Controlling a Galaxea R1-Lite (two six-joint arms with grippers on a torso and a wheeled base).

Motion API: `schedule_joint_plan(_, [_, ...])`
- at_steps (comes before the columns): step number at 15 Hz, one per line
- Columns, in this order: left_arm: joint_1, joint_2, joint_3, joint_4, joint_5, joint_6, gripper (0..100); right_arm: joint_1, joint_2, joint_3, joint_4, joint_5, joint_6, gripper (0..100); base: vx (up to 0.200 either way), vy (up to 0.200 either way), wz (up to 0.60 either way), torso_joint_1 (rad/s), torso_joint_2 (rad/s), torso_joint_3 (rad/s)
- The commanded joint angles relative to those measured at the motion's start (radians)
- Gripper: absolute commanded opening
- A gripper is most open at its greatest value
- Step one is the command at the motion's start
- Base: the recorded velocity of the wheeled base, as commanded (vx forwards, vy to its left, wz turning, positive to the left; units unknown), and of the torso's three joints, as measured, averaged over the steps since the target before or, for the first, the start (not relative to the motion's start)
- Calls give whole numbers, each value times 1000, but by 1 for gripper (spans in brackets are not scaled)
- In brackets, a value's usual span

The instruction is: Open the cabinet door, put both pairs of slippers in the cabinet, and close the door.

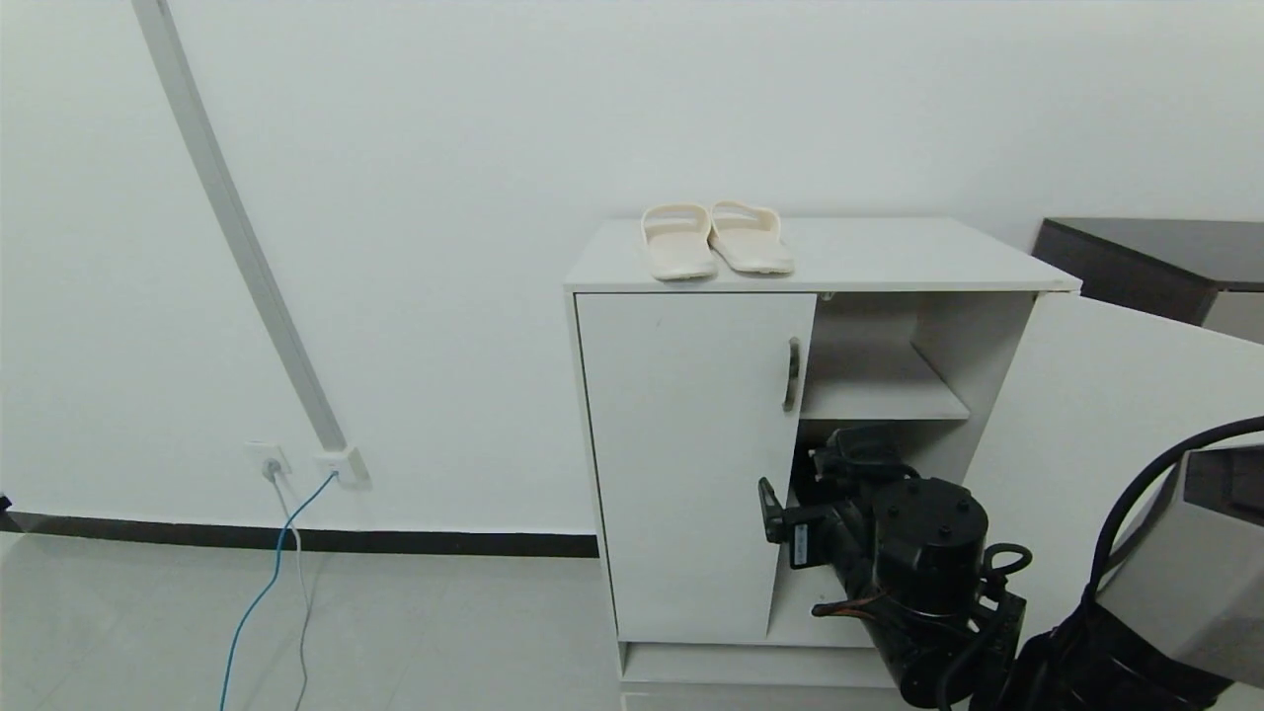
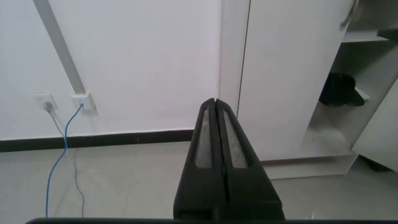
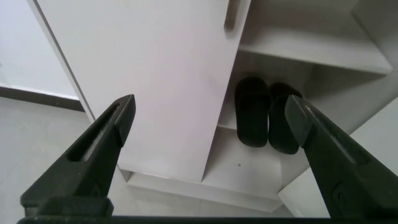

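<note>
Cream slippers [image 1: 716, 240] lie at the cabinet [image 1: 889, 252] top's front edge, lengthwise front to back, above my nearer right gripper [image 3: 209, 102]. It gapes wide before the black slippers [image 3: 267, 115] on the bottom shelf [image 3: 242, 168]; my left gripper [image 2: 215, 107] is closed, empty.

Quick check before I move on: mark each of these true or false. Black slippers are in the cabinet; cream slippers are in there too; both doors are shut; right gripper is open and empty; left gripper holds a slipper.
1. The black slippers lie inside the cabinet, below its upper shelf. True.
2. The cream slippers are inside too. False: they sit side by side on the cabinet's top.
3. Both doors are shut. False: the right door stands open; the left door is shut.
4. The right gripper is open and empty. True.
5. The left gripper holds a slipper. False: its fingers are shut on nothing.
</note>
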Motion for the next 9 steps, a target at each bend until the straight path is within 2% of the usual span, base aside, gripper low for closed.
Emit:
schedule_joint_plan(1, [-1, 0, 0, 0, 0, 0, 0, 0, 4, 0, 0, 0, 0, 100, 0, 0, 0, 149, -466, -310])
schedule_joint_plan(9, [-1, 0, 0, 0, 0, 0, 0, 0, 5, 0, 0, 0, 0, 100, 0, 0, 0, 190, -499, -316])
